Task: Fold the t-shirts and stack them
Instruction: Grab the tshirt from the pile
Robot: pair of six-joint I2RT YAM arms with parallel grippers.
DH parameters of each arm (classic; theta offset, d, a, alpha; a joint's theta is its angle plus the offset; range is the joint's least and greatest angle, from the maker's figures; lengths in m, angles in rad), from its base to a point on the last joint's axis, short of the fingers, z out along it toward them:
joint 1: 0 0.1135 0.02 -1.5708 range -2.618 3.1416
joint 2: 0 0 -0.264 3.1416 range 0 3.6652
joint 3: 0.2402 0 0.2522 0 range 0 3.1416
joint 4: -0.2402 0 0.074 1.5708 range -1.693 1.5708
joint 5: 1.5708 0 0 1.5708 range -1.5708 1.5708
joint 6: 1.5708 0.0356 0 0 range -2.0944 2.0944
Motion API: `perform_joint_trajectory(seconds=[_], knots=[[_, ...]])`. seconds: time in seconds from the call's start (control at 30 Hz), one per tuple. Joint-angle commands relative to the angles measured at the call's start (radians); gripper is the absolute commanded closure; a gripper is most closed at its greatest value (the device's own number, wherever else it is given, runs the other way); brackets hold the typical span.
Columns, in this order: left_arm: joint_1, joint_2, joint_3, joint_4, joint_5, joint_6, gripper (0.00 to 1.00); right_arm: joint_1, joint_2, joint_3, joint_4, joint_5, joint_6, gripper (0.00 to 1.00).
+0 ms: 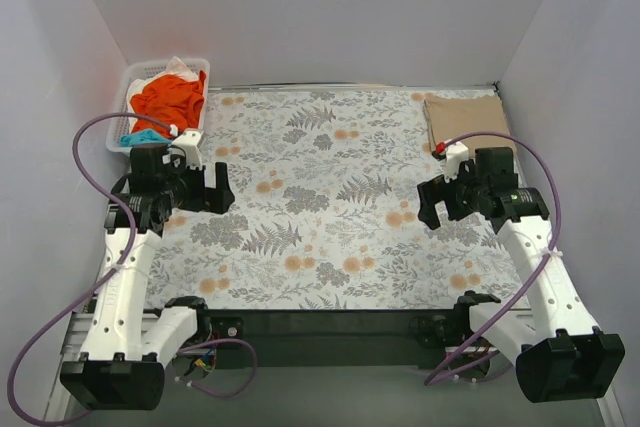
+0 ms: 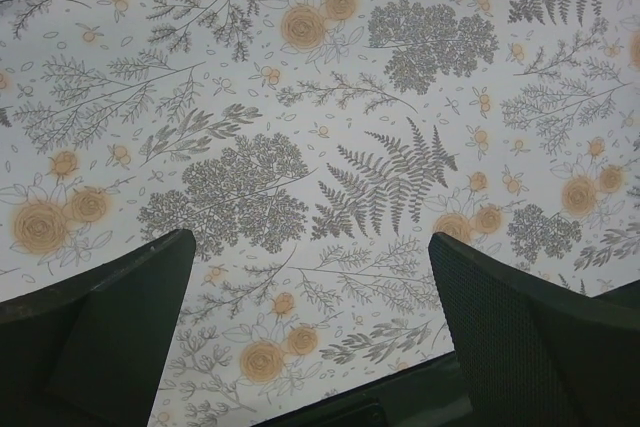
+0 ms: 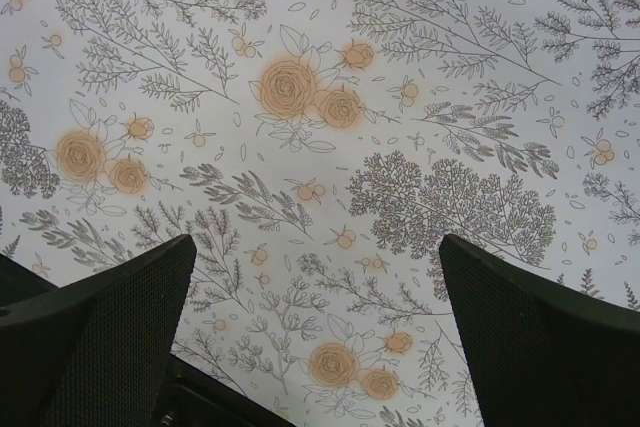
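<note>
Top external: orange t-shirt (image 1: 170,97) crumpled in basket (image 1: 137,68), tan t-shirt (image 1: 467,122) folded flat — left pincer (image 1: 221,189), right pincer (image 1: 428,204) gape empty.

Left gripper (image 2: 310,242) is hovering above a pale flat table covering (image 2: 330,67) printed with grey foliage and orange blossoms. Its two black, fine-textured fingers (image 2: 110,337) are entering the frame at 7 and 5 o'clock, standing wide apart with tips pointing toward 12. Only printed cloth is showing in the gap between them. A large grey fern frond (image 2: 385,182) is lying just right of centre. A pair of orange roses (image 2: 55,217) is sitting at 9 o'clock. A dark strip of the table's front edge is edging in at 6 o'clock.
</note>
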Motion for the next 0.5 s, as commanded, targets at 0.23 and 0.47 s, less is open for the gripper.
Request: perform_joint_trajectory(seconds=[0.23, 0.47], knots=[[-0.001, 0.199, 0.199, 0.044, 0.057, -0.150, 0.02, -0.003, -0.009, 0.011, -0.012, -0.017, -0.010, 0.02], [0.008, 0.450, 0.515, 0.104, -0.129, -0.186, 0.02, -0.003, 0.046, 0.020, 0.001, -0.002, 0.004, 0.02]])
